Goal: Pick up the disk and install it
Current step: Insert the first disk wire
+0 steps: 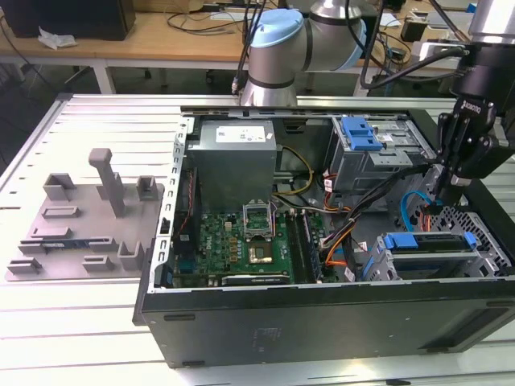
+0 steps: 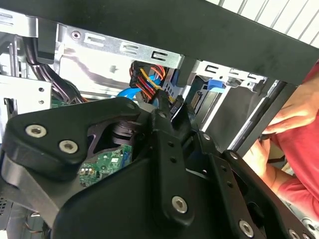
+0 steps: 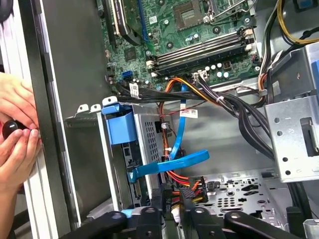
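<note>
The disk (image 1: 422, 243), in its blue carrier, sits inside the metal drive cage (image 1: 483, 257) at the open computer case's corner, on the exterior view's right. Its blue tab (image 3: 119, 124) and grey side show in the first wrist view, and the tab (image 2: 217, 84) shows in the second wrist view. My gripper (image 1: 438, 201) reaches down into the case just behind the cage. Its fingers (image 3: 149, 219) appear shut on a black cable connector (image 3: 189, 193) with coloured wires, close to the disk's rear. A blue data cable (image 3: 172, 163) curves beside it.
A second blue carrier (image 1: 360, 133) lies in the upper bay. The motherboard (image 1: 241, 241) and cable bundles (image 3: 239, 112) fill the case's middle. A person's hands (image 3: 15, 139) rest at the case's outer edge. A grey fixture tray (image 1: 80, 225) lies at the exterior view's left.
</note>
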{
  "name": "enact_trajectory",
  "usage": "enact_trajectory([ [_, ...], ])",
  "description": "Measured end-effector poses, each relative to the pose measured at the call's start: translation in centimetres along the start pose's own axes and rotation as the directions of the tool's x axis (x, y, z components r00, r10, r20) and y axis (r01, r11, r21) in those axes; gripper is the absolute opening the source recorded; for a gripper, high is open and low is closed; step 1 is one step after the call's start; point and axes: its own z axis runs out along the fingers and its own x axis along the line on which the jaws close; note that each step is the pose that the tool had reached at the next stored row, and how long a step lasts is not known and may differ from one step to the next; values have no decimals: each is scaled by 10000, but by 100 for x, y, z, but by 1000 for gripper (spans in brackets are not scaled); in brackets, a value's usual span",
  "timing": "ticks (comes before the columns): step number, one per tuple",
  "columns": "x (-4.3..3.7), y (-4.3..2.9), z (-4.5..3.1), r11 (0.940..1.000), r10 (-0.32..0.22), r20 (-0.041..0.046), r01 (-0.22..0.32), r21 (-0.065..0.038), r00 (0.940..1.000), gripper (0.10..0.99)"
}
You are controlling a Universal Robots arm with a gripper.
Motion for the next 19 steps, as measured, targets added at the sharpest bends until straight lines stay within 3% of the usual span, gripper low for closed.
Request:
enact_trajectory([
  [1,0,0,1,10000,2,-24,-2,4,10000,169],
  [5,-1,0,3,10000,3,-68,-3,14,10000,169],
  [11,2,-1,7,10000,-4,-65,4,15,10000,169],
  [19,128,16,-65,10000,-4,2,4,10,10000,169],
])
